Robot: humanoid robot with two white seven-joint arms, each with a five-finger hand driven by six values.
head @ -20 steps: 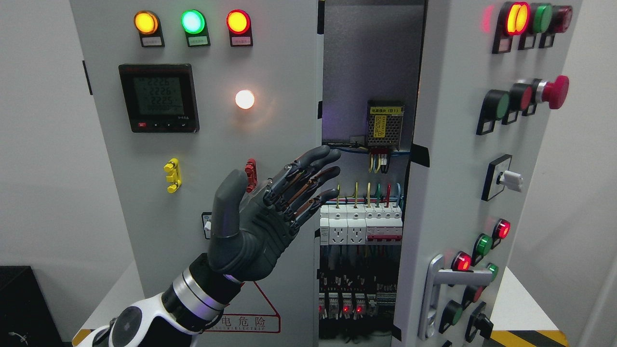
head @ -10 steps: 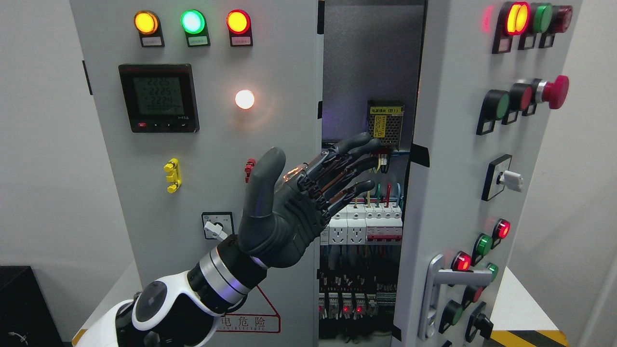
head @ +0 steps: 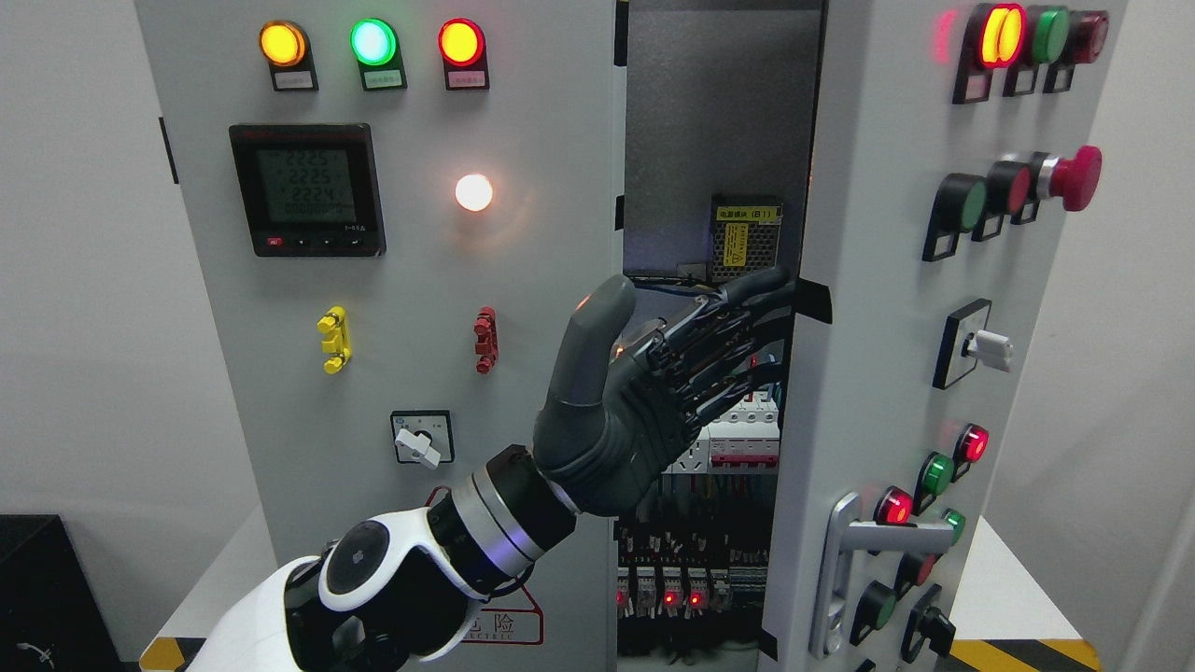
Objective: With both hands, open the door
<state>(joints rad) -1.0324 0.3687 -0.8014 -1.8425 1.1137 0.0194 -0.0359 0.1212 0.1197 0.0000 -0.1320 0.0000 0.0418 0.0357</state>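
Note:
A grey electrical cabinet has two doors. The left door (head: 411,280) is closed and carries lamps and a meter. The right door (head: 868,280) stands partly open, with buttons and a silver lever handle (head: 864,551) on its face. Between them the gap shows breakers and wiring (head: 719,439). My left hand (head: 672,373) reaches across into the gap, fingers spread and extended, fingertips (head: 770,280) at the inner edge of the right door. It holds nothing. My right hand is out of view.
A red mushroom stop button (head: 1074,177) and a rotary switch (head: 980,347) stick out from the right door. A small selector switch (head: 420,439) sits on the left door. A black box (head: 37,588) stands at lower left. Yellow-black floor tape (head: 1027,653) is at lower right.
My left hand has moved right and slightly up, from in front of the left door's edge into the gap, until its fingertips reach the right door's inner edge. The door has not visibly moved.

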